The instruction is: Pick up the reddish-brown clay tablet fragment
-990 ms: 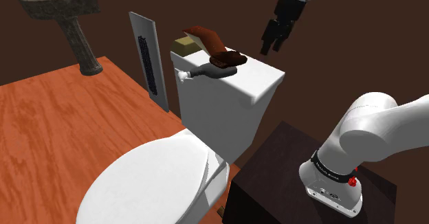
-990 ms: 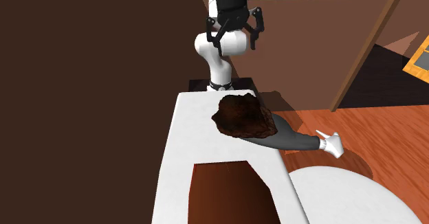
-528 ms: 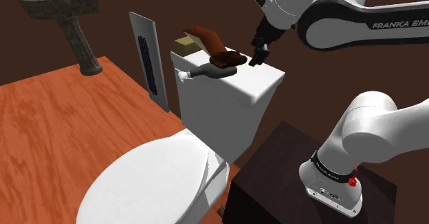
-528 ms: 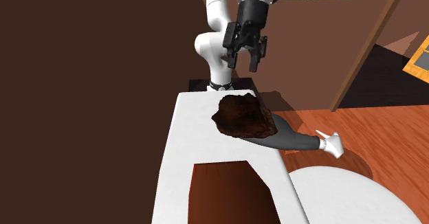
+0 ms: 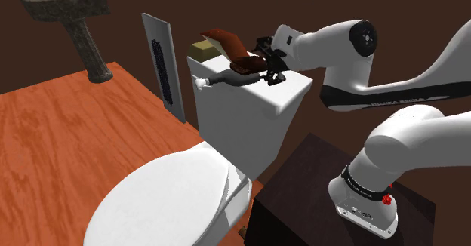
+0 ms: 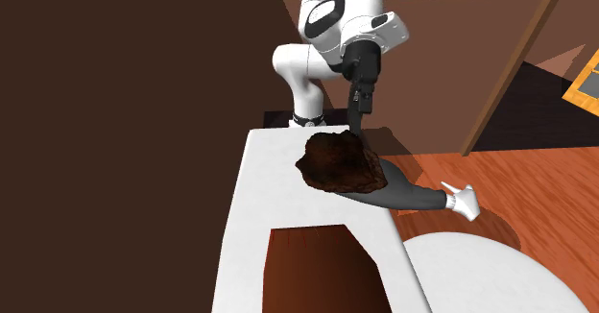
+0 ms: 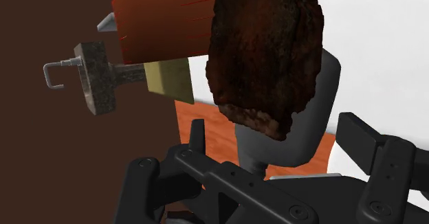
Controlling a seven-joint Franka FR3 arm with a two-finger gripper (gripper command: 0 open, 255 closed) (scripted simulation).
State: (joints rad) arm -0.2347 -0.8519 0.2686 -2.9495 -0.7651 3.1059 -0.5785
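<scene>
The clay tablet fragment (image 5: 250,62) is a rough, dark reddish-brown lump on the white toilet tank lid (image 5: 283,90). It rests on a grey handle-like piece (image 5: 223,78) with a white end. My gripper (image 5: 271,70) is level with the lid, just at the lump's side toward the shoulder view's right. In the second exterior view the gripper (image 6: 356,121) stands at the far edge of the fragment (image 6: 338,162). In the wrist view the fingers (image 7: 199,139) stand apart and open, with the fragment (image 7: 265,54) ahead of them, untouched.
A smooth red-brown slab (image 5: 221,38) and a tan block (image 5: 201,49) lie on the lid beyond the fragment. A white panel (image 5: 161,59) leans beside the tank. A stone pedestal sink (image 5: 69,10) stands far left. The toilet seat (image 5: 162,199) and my dark stand (image 5: 302,184) lie below.
The arm has swung down from above the tank. The hand turned sideways and now sits low at the lid, right beside the fragment. The fragment has not moved.
</scene>
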